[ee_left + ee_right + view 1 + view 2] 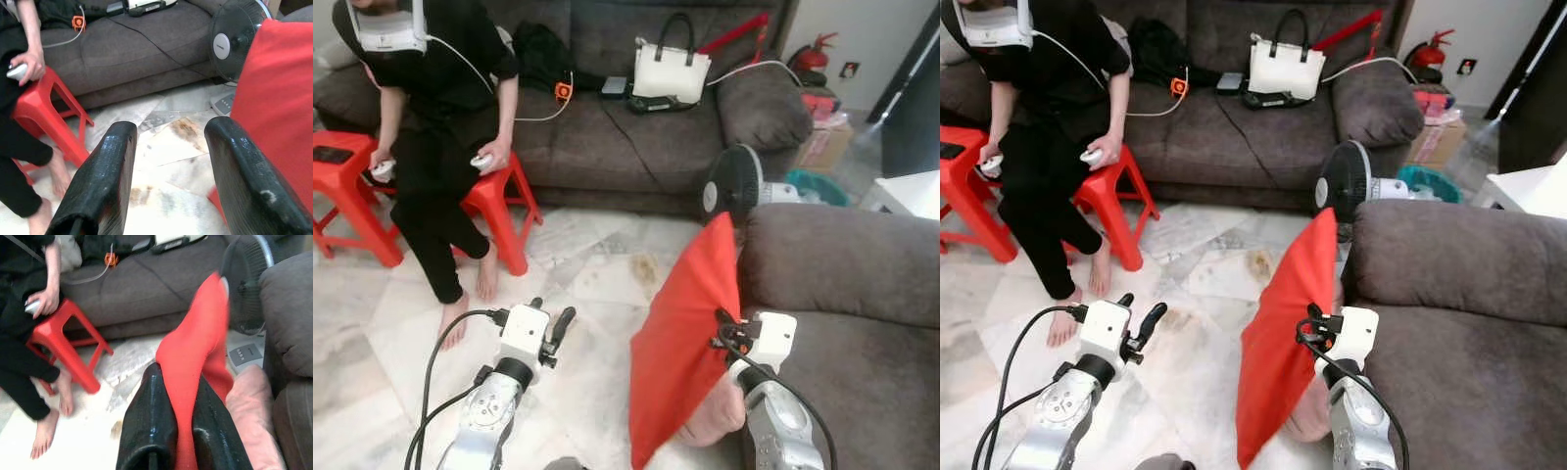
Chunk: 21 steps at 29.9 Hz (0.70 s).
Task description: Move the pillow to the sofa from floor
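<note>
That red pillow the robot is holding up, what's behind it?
Behind the red pillow, held in the right hand, stands a black fan on the floor, partly covered. A pink cushion pokes out beside it. The fan's base is mostly hidden.

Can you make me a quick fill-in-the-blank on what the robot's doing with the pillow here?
1. The right gripper is shut on the ____ pillow.
2. The left gripper is ____ and holds nothing.
3. The white handbag sits on the ____.
Missing words: red; open; sofa
</note>
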### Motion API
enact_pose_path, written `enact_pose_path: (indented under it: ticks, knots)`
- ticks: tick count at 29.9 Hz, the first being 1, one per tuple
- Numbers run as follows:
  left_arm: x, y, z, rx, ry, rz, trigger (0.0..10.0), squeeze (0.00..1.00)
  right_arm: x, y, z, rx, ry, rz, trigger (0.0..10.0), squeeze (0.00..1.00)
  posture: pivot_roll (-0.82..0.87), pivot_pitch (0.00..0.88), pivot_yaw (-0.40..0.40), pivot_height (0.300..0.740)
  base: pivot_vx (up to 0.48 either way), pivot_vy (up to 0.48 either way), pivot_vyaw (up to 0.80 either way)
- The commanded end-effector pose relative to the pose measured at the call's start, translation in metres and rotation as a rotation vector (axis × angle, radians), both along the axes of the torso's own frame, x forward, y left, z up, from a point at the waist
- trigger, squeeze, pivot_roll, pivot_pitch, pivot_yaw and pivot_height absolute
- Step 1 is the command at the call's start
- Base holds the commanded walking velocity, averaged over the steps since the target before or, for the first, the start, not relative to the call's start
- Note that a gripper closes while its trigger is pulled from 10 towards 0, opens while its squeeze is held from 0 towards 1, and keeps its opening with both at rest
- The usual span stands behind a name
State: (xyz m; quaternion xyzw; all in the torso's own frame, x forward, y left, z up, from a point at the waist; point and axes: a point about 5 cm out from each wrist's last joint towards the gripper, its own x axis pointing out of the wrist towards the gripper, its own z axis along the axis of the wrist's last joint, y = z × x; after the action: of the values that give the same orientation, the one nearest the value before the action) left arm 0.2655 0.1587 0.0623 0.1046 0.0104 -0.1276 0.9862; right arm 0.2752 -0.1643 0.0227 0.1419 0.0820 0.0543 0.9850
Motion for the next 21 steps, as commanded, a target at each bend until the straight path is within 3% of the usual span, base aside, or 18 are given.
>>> enact_pose_path:
  ticks: [1, 21]
  knots:
    - [0.0007, -0.0059, 0.0011, -0.002, -0.007, -0.018, 10.0, 0.00, 0.0054, -0.0109, 0.0131, -0.022, -0.077, -0.030, 10.0, 0.00, 0.10, 0.072, -0.045, 0.740, 0.000, 0.000, -0.79]
    - [0.0019, -0.0092, 0.0012, -0.002, -0.016, -0.038, 10.0, 0.00, 0.0074, -0.0129, 0.0101, -0.032, -0.062, -0.046, 10.0, 0.00, 0.11, 0.011, -0.046, 0.740, 0.000, 0.000, -0.79]
